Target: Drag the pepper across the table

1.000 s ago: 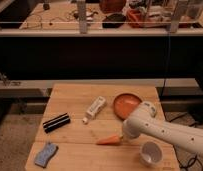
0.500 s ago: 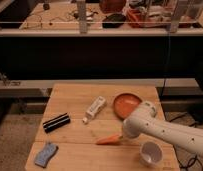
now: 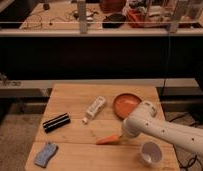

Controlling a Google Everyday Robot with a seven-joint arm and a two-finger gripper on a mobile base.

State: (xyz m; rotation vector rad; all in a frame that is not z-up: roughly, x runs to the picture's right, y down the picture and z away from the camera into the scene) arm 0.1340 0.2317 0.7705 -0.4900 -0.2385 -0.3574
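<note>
The pepper (image 3: pixel 108 140) is a small orange-red tapered one lying on the wooden table (image 3: pixel 75 95), near the front middle, tip pointing left. My white arm comes in from the right, and the gripper (image 3: pixel 123 135) is above the table near the pepper's right end. The arm's wrist hides the gripper's tip.
An orange-red plate (image 3: pixel 126 104) lies behind the arm. A white tube (image 3: pixel 94 108) lies mid-table, a black rectangular object (image 3: pixel 56 122) at the left, a blue sponge (image 3: pixel 45 154) at the front left, a white cup (image 3: pixel 151 153) at the front right.
</note>
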